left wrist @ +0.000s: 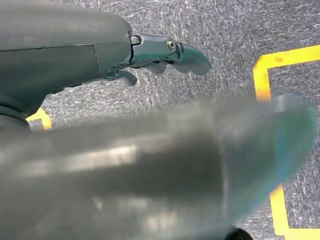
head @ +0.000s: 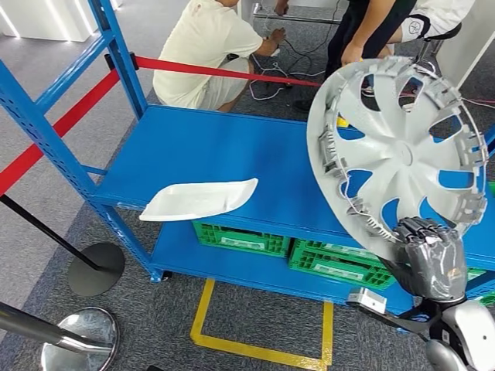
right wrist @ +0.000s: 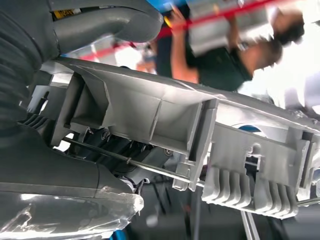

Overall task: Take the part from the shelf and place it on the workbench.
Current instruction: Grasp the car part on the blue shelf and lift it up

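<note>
While gripping lower rim of grey wheel cover (head: 403, 147), right hand (head: 435, 259) holding it upright and slightly tilted, raised in front of blue shelf (head: 233, 154), inner ribbed side and clips facing camera. Fingers clamped on rim edge, confirmed close up in right wrist view (right wrist: 181, 130). Left hand (left wrist: 166, 52) hanging over grey carpet with yellow floor tape (left wrist: 281, 210), fingers apart, holding nothing. White curved panel (head: 198, 201) lying flat at shelf front edge. Green crates (head: 291, 251) sitting on lower level. Red barrier strap (head: 216, 71) running behind shelf, one person (head: 204, 46) crouching beyond it.
</note>
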